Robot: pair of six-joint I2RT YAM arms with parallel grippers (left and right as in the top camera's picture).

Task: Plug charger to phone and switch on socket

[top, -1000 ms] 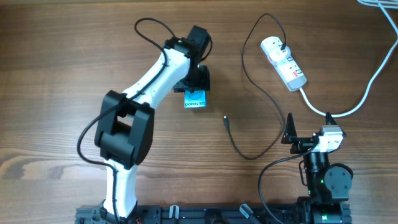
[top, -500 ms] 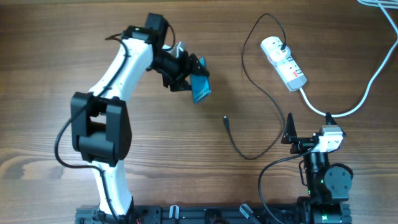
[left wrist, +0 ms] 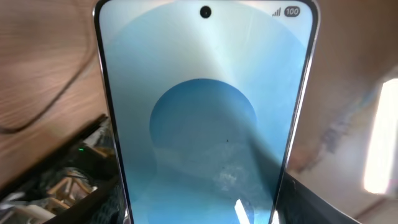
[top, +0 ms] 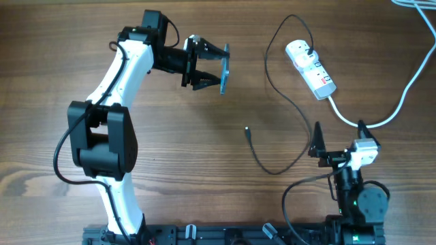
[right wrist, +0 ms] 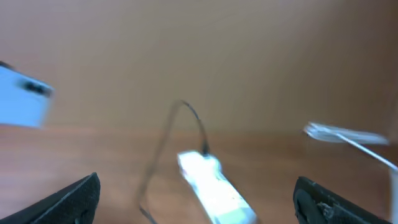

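Note:
My left gripper [top: 216, 67] is part open around the phone [top: 223, 67] and holds it in the air, edge-on to the overhead view, far left of centre. In the left wrist view the phone's turquoise screen [left wrist: 205, 112] fills the frame between the dark fingers [left wrist: 311, 202]. The charger's black cable [top: 294, 102] runs from the socket [top: 310, 67] in a loop, and its plug tip [top: 248, 132] lies on the table. My right gripper [top: 338, 137] is open and empty near the front right. Its view shows the socket [right wrist: 211, 186], blurred, ahead between the jaws, and the phone [right wrist: 22, 102] at far left.
The socket's thick white cord [top: 409, 85] curves from its near end, past my right gripper, to the table's far right corner. The black cable's loop lies between the plug tip and my right arm. The table is brown wood.
My left arm has lifted the phone off the table, moved it slightly farther out, and turned the phone on edge. The right arm has hardly moved.

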